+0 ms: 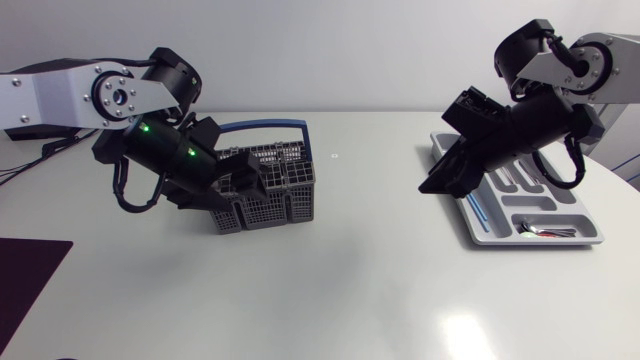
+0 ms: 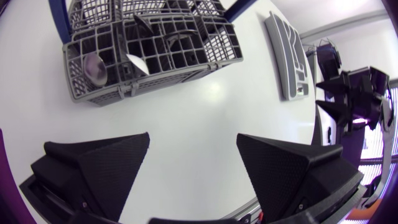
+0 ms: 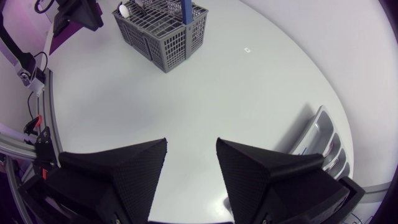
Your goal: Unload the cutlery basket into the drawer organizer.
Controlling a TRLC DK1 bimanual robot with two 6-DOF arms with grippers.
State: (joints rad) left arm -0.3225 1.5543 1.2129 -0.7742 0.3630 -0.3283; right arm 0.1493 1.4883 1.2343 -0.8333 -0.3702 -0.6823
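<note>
Our left gripper (image 2: 193,140) has its jaws spread wide with nothing between them, only bare table (image 2: 199,118) below. Taking straight ahead of the fingers as twelve, the basket (image 2: 155,78) lies ahead at about eleven o'clock, near but apart from the fingertips. In its nearest corner cell, toward ten o'clock, a spoon (image 2: 93,65) stands bowl-up. A few darker pieces (image 2: 177,43) lean in the cells further in. The pieces stand on end in their cells, so we judge each one's long axis runs roughly up out of the basket. We would have to come down over the rim and close across a bowl or blade, not reach in along the table.

Our right gripper (image 3: 191,146) is also empty, its jaws parted by a narrower gap. From it the basket is well apart, far ahead at eleven o'clock, while the organizer (image 3: 320,140) lies just beside it at about three.

In the head view, the basket sits at ten o'clock from the table's middle and the organizer between two and three, already holding some cutlery (image 1: 545,230). The left arm is plainly the nearer to the basket, so we judge the pick falls to it, with the spoon the easiest target.
</note>
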